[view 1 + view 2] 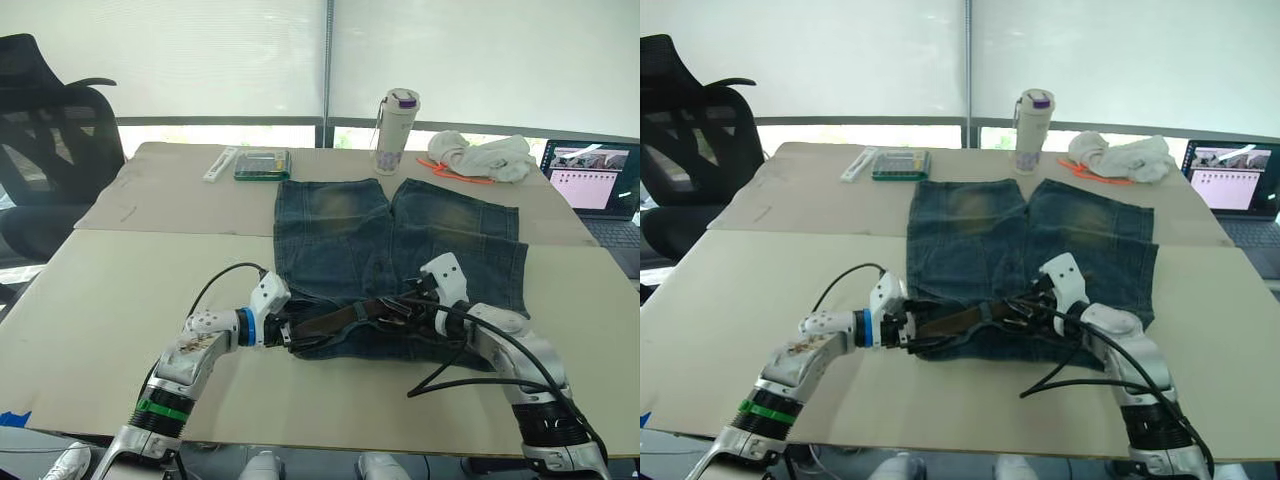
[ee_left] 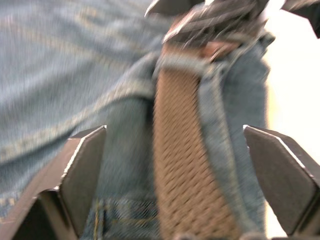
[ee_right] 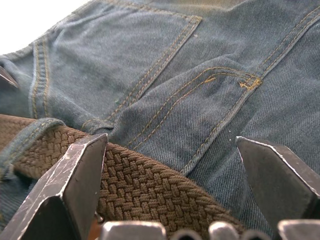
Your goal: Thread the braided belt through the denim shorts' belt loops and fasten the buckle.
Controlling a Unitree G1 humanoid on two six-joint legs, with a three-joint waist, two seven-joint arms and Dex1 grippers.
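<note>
The denim shorts (image 1: 395,250) lie flat on the bench (image 1: 120,290), waistband at the near edge. The braided belt (image 1: 340,318) runs along that waistband and passes under a belt loop (image 2: 182,62). The left pincer (image 1: 285,330) sits at the belt's left end and the right pincer (image 1: 415,300) further right. Both are spread wide around the belt, not gripping.

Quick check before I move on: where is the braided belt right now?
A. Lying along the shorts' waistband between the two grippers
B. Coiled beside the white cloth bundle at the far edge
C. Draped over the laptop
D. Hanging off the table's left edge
A: the braided belt runs along the near waistband of the denim shorts, passing under a belt loop, with the left gripper and right gripper at its two ends.
</note>
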